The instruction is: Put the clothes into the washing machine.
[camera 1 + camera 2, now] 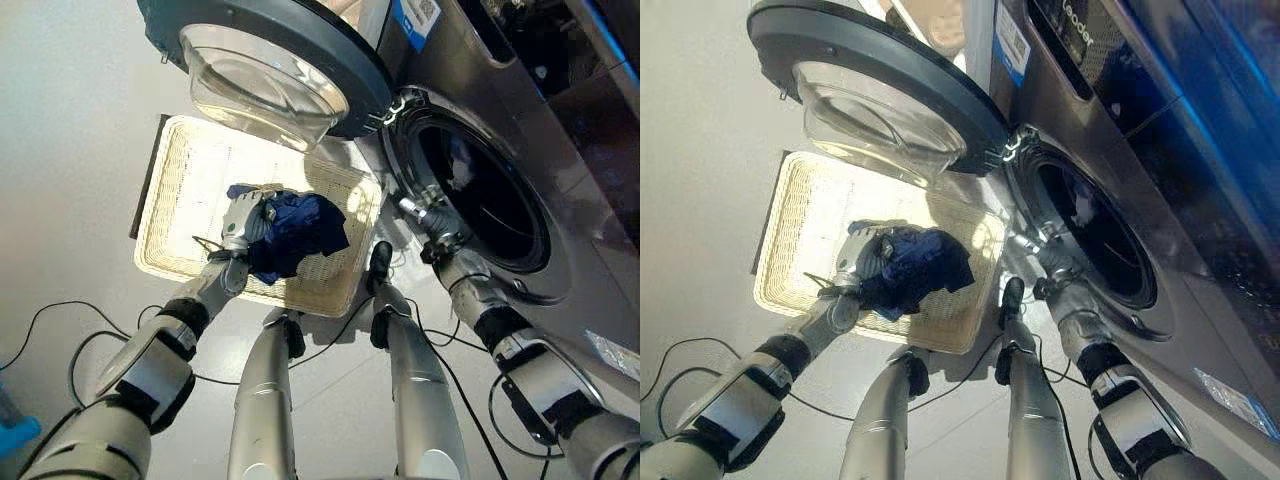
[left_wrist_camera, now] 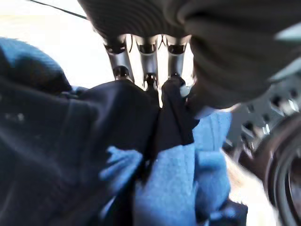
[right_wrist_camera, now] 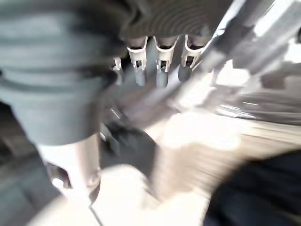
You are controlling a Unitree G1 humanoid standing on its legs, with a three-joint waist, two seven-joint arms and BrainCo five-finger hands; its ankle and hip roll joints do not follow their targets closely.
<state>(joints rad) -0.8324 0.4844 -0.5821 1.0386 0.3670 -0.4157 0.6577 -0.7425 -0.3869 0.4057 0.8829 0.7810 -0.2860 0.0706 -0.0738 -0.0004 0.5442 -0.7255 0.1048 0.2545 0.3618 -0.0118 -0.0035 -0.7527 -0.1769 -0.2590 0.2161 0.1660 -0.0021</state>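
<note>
Left hand (image 1: 243, 222) is set on the blue cloth (image 1: 300, 232) in the basket (image 1: 190, 190); in the wrist view its fingers (image 2: 148, 70) are buried in the folds, thumb pressed into the fabric, so the cloth is judged gripped. Cloth is bunched toward the basket's machine-side end, not yet lifted. Right hand (image 1: 425, 225) is held at the lower rim of the drum opening (image 1: 480, 195), fingers (image 3: 160, 66) seen roughly straight, nothing held. Door (image 1: 270, 60) is swung open and hangs above the basket. Risks, as judged: only a top fold may be caught, so the cloth could slip out on lift; a trailing end could snag on the basket wall or drag over the door; the right hand at the rim may block the entry path.
</note>
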